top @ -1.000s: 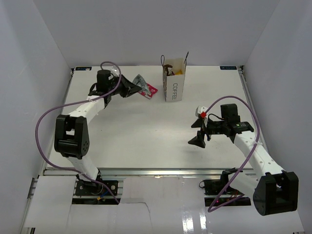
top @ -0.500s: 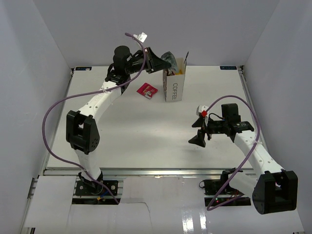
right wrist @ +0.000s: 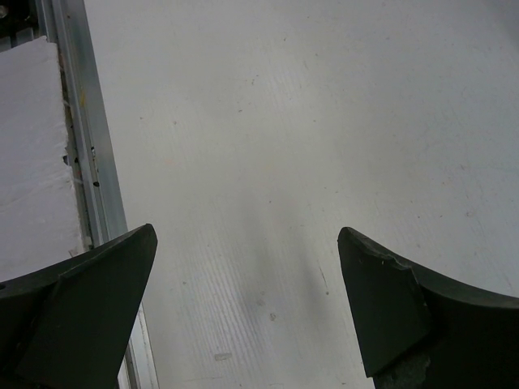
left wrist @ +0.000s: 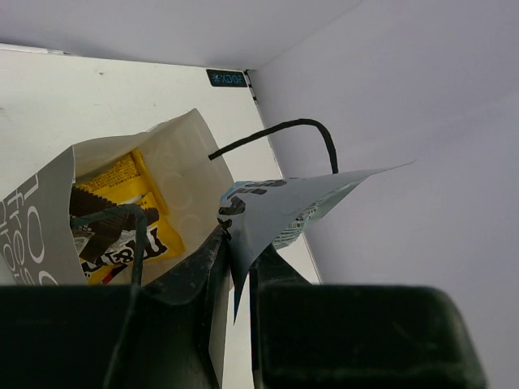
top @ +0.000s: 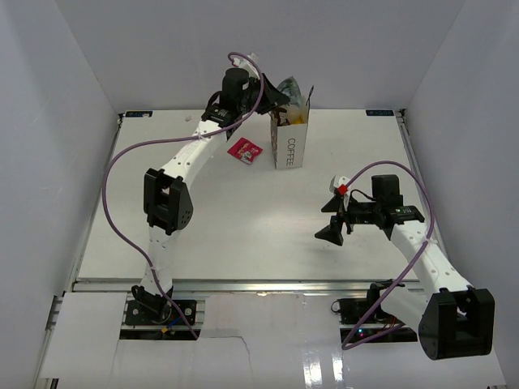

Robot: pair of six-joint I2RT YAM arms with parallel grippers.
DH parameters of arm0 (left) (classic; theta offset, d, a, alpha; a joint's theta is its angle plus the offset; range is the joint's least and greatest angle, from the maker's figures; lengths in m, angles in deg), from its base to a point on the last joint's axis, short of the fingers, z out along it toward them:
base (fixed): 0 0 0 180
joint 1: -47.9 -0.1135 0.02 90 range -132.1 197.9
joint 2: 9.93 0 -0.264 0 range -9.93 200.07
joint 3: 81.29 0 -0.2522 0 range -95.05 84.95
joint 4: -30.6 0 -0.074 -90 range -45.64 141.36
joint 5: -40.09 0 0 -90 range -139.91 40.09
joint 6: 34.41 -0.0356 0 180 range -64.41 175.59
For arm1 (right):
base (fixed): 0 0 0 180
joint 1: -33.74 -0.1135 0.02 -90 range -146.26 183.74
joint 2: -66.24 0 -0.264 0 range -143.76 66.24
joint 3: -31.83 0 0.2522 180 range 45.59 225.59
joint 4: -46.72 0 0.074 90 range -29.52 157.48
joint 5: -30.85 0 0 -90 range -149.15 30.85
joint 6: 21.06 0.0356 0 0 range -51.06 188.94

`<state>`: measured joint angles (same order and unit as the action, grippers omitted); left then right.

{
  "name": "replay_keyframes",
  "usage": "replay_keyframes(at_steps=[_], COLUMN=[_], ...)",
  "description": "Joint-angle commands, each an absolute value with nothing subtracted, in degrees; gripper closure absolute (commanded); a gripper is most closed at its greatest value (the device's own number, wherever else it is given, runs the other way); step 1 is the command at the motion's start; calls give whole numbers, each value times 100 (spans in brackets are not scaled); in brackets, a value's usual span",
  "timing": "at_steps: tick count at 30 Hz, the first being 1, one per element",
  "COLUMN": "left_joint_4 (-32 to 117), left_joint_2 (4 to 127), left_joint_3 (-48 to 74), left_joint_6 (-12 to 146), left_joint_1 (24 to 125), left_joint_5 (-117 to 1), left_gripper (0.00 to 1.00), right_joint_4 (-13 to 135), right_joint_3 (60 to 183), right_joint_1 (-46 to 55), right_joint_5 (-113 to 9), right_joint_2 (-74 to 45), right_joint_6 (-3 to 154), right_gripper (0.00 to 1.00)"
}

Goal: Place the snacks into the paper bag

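The left gripper point(top: 279, 94) is nearly closed, pinching a silver-grey packet point(left wrist: 302, 203) by its lower edge. It holds the packet at the open top of the paper bag point(top: 289, 147), beside a thin black handle point(left wrist: 280, 130). The bag stands upright at the far side of the table point(top: 243, 235), with a yellow packet point(left wrist: 158, 220) and a dark packet point(left wrist: 97, 231) inside. One pink-red packet point(top: 244, 150) lies flat on the table just left of the bag. The right gripper point(top: 331, 220) hovers over bare table well apart from the bag, jaws spread wide, holding nothing.
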<state>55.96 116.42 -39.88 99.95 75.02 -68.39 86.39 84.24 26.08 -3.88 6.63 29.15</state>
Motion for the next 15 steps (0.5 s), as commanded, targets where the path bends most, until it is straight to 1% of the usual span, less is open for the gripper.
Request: replay_keyframes(at_steps=[1,4,5,7,8,10,11,15], left_joint_4=[5825,5860,5869,5895,5904,5921,5922,5930], left_joint_2=[11382,11426,11435,11435,11426,11400,11382,11347], left_joint_3=[-4267,-4249,-4240,-4214,-4222,-4240,-4240,-4406], left_joint_6=[9813,9857,9866,9936,9954,9936,9928,9928], left_joint_1=[7550,7576,7603,7620,7629,7647,7655,7673], left_joint_5=[-6388,-6450,-6485,-6477,-6485,-6451,-6381,-6353], left_gripper=[92,80,75,68,62,55,49,44], right_joint_4=[8456,8447,8447,8447,8447,8447,8447,8456], right_joint_3=[8382,8382,8382,8382,8382,8391,8391,8435], right_joint_1=[2645,2653,2645,2653,2653,2653,2653,2653], right_joint_5=[-219,-219,-219,-219,-219,-211,-211,-202], right_joint_2=[744,735,727,727,727,709,709,683], right_joint_6=[2992,3000,2992,3000,3009,3009,3018,3035], right_gripper=[2,2,2,2,2,2,2,2])
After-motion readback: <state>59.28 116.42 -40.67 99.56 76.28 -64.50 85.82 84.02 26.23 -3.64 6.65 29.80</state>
